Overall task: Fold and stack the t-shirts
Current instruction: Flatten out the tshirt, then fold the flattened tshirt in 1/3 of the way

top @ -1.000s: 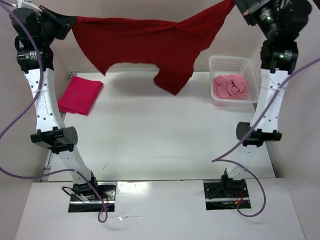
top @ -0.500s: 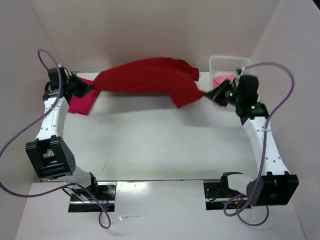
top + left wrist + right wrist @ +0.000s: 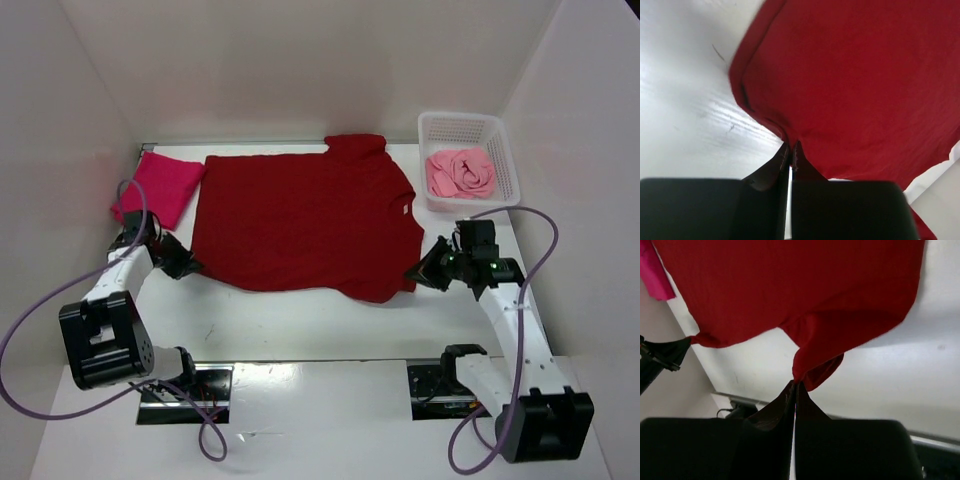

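The dark crimson t-shirt (image 3: 300, 215) is lying spread on the worktop (image 3: 300, 325), the left gripper (image 3: 185, 265) and right gripper (image 3: 413, 277) each pinching a near corner in closed jaws; letting go evenly, without tugging, is looking wisest before folding.

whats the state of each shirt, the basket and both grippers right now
dark red t-shirt, spread out, unfolded
magenta t-shirt, folded, far left
pink t-shirt, crumpled in the basket
basket, upright, holding the pink t-shirt
left gripper, shut on a dark red t-shirt corner
right gripper, shut on another corner
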